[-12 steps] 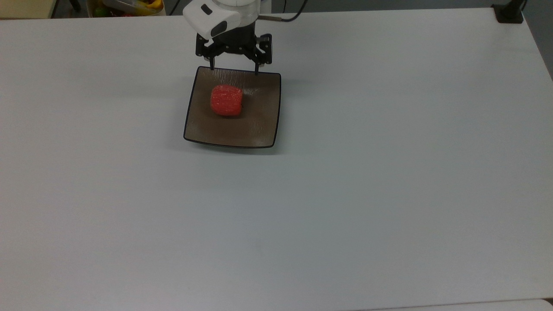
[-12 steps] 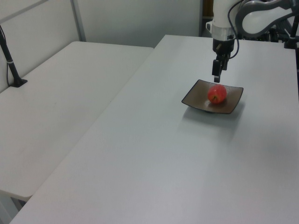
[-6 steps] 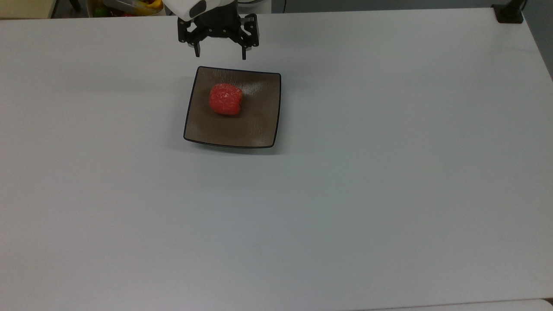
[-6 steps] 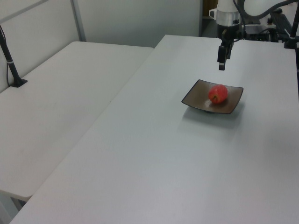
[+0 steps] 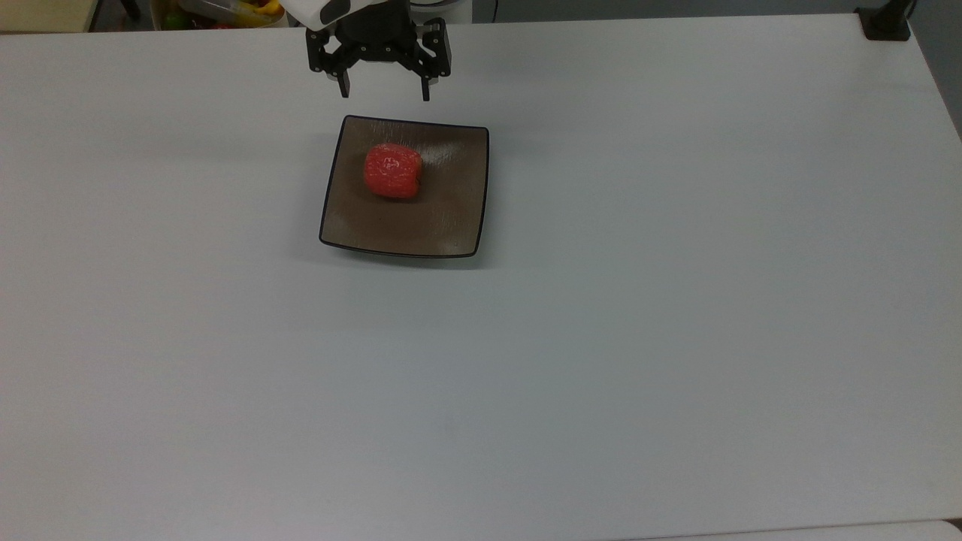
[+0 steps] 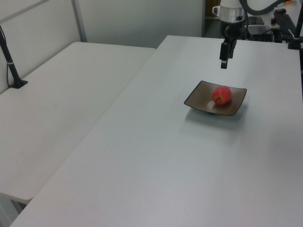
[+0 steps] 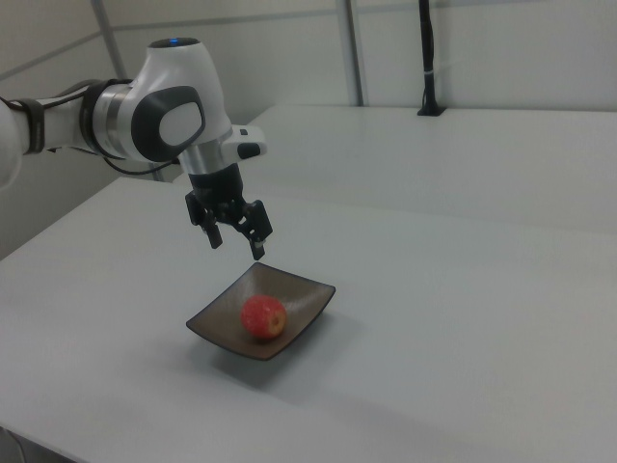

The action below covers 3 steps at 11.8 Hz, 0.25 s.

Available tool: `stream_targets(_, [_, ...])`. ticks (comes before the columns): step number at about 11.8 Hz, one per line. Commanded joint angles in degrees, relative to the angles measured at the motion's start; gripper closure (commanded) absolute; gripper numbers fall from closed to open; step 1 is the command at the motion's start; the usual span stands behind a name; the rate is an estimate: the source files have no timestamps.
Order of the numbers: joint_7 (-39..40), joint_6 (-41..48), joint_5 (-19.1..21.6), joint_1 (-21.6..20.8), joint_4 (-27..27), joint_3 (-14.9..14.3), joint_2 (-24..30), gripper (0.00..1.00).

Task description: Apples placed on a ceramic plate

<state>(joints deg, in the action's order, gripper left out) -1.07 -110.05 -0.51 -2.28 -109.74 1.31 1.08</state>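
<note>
1. Plainly, the apple (image 5: 392, 170) sits on the plate (image 5: 451, 233), resting in the half nearer the gripper and off centre toward the top view's left.
2. The gripper (image 5: 384, 93) hangs empty with its fingers spread wide, raised above the table (image 5: 676, 300) just beyond the plate's far edge (the top view's upper edge).
3. From the gripper, the apple lies toward the top view's bottom and lower down, with a clear gap of air between them in the right view, where the gripper (image 7: 235, 244) stands above and to the right view's left of the apple (image 7: 263, 316).
4. The apple is roundish, so no long axis matters for a grip.
5. Judged from this, the placing looks done; any coming move is likely only a retreat away from the plate, which needs no contact.
</note>
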Motion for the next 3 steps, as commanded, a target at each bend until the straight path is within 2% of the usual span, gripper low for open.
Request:
stream_targets(1, [1.16,1.42,1.3,-0.35,0.4,-0.35,0.41,0.0])
stream_targets(3, [1.16,1.33,1.3,-0.35,0.4,-0.35,0.33,0.0])
